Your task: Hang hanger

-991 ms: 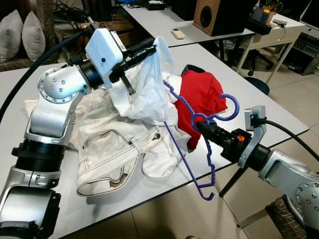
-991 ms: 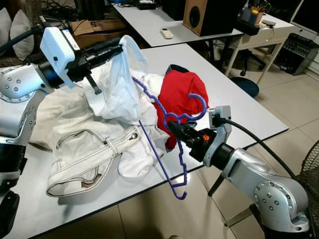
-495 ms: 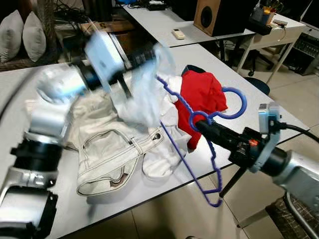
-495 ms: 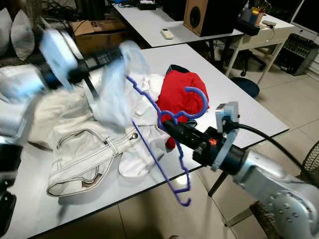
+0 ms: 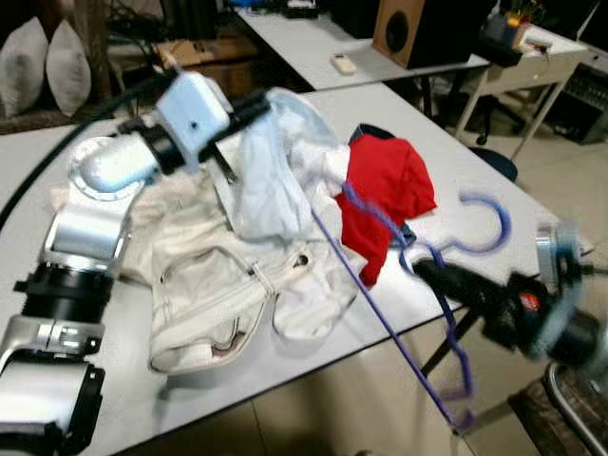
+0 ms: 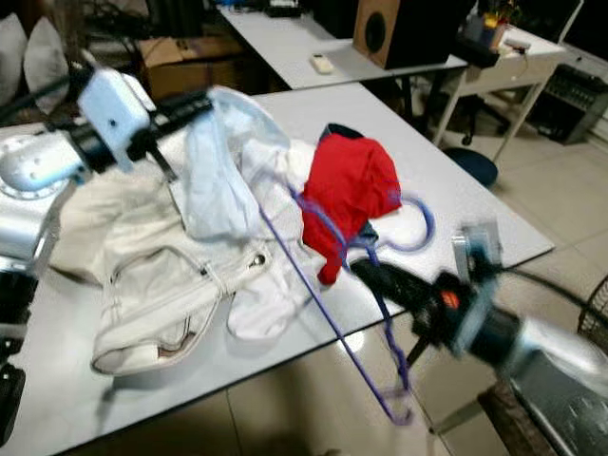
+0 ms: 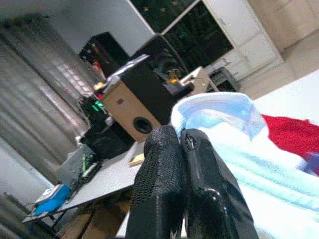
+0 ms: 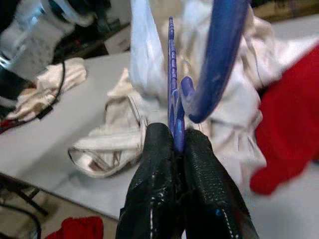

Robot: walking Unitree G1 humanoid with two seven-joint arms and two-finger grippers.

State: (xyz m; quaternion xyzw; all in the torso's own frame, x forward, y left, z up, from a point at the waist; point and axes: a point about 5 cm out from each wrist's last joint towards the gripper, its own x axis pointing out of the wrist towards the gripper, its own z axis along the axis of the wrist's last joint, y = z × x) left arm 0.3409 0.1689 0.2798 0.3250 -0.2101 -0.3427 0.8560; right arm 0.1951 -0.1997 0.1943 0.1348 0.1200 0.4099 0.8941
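No lettering, label, brand or number can be read anywhere — the frames are motion-blurred, and the cardboard box (image 5: 204,49) behind the worktop (image 5: 446,180) carries only a dark smudge too soft to make out.

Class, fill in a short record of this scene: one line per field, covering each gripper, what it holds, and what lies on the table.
left gripper: shut on the pale blue shirt, lifted above the table
right gripper: shut on the purple hanger, near its hook, past the table edge
white table: bears cream trousers and a red garment
hanger state: tilted, lower end hanging over the floor
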